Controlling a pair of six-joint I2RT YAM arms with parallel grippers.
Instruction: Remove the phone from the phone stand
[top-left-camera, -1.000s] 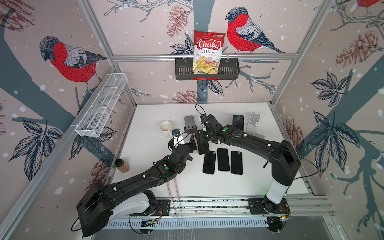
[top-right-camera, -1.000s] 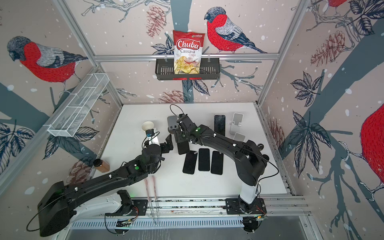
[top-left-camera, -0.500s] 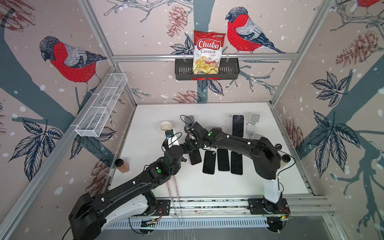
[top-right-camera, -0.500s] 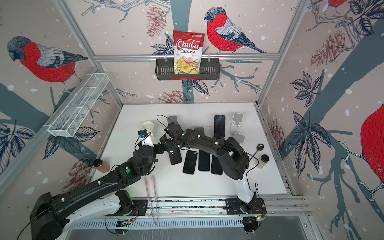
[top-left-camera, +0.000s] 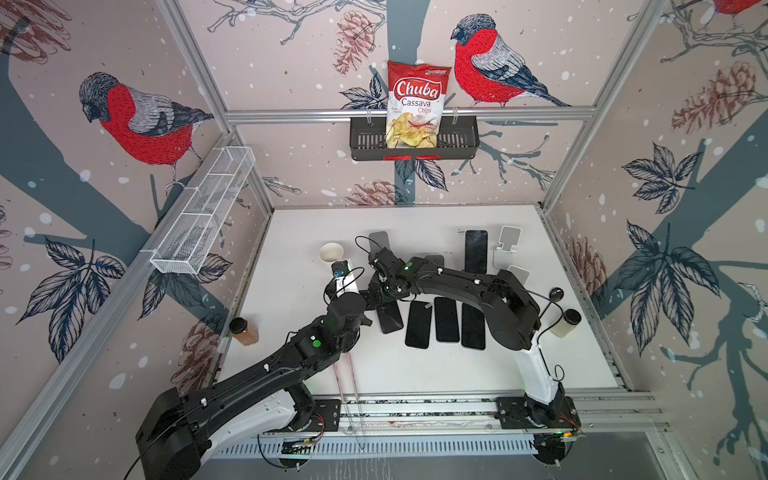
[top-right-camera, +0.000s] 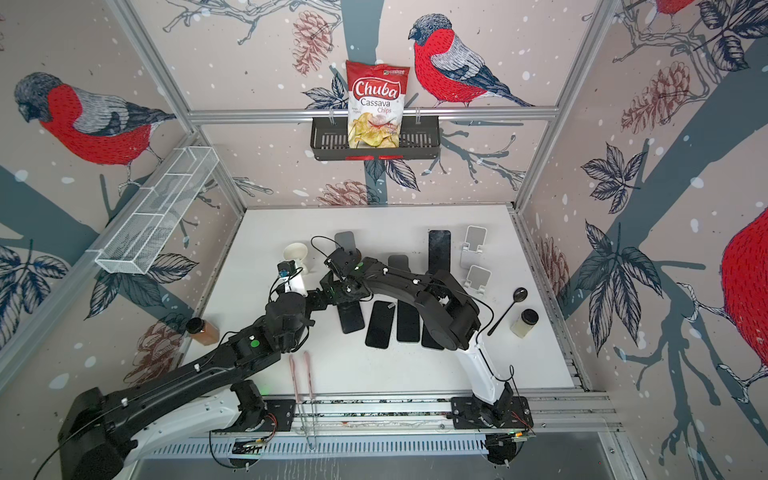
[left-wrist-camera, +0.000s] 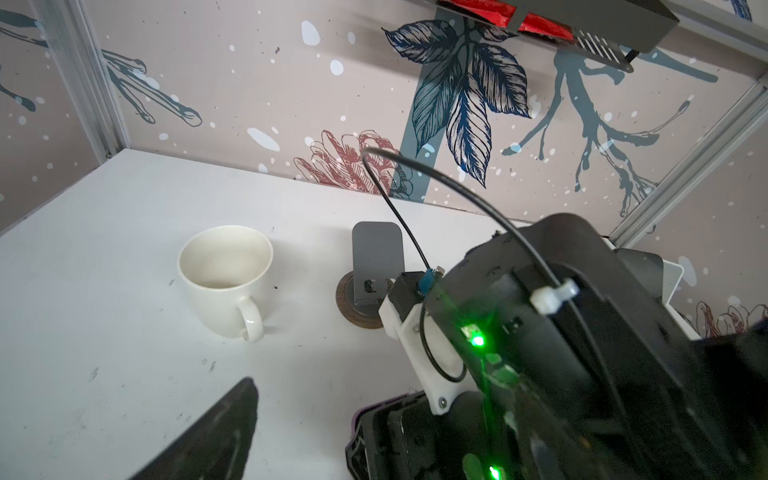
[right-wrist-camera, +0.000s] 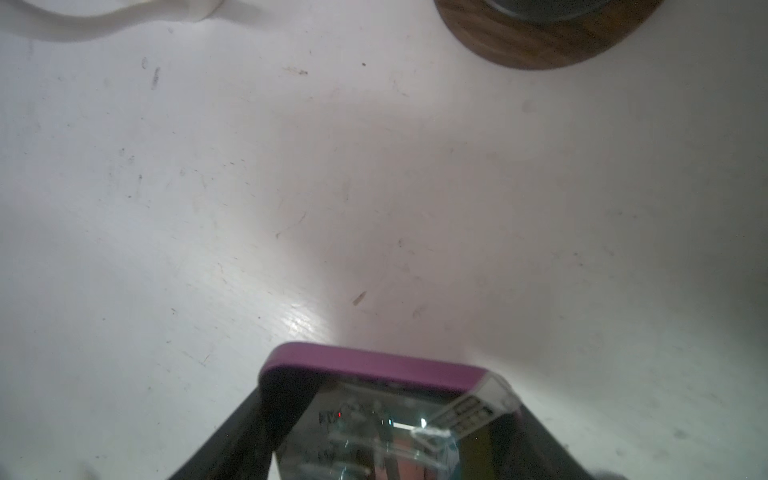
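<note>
Purple-cased phone (right-wrist-camera: 374, 372), screen up, is held in the right gripper's jaws, clear of the grey, wooden-based phone stand (left-wrist-camera: 377, 253)

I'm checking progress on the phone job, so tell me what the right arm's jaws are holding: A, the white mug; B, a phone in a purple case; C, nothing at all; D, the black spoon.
B: in the right wrist view the right gripper has its jaws shut on either side of the purple-cased phone, low over the white table.
</note>
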